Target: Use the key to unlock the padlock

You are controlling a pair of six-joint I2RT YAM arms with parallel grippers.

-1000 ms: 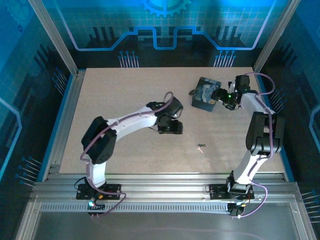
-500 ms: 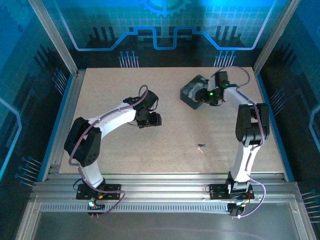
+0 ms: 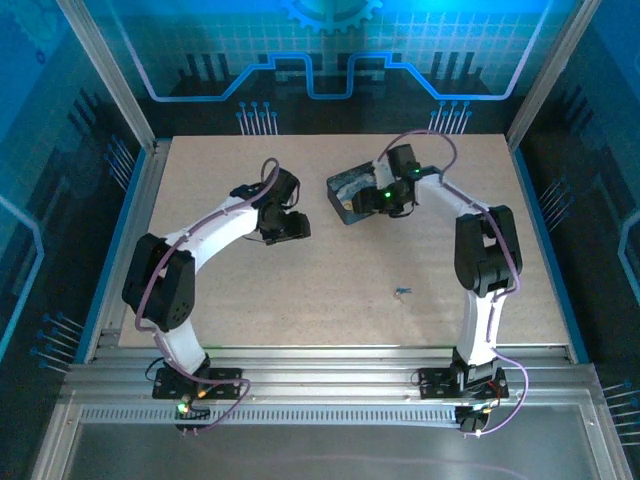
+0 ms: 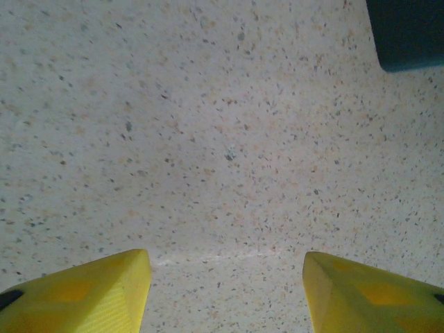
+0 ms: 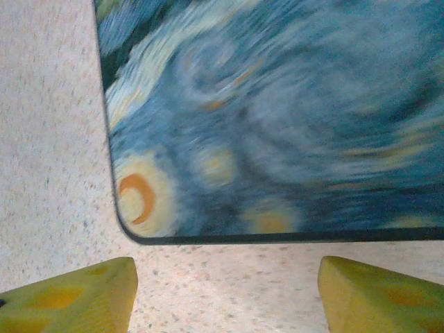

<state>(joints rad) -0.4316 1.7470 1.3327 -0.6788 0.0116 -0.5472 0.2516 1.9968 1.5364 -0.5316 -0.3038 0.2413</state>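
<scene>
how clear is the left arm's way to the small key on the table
Probably yes: the key lies alone on the table, and nothing stands between it and the open, empty left tool.

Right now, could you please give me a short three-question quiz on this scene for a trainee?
1. True or false: the left tool is clamped on the key.
2. Which thing lies just ahead of the right tool? A) the swirl-painted box B) the key C) a cup
3. In a word or two: what does the key rest on?
Answer key: 1 false, its fingers stand apart over bare surface; 2 A; 3 the table.
</scene>
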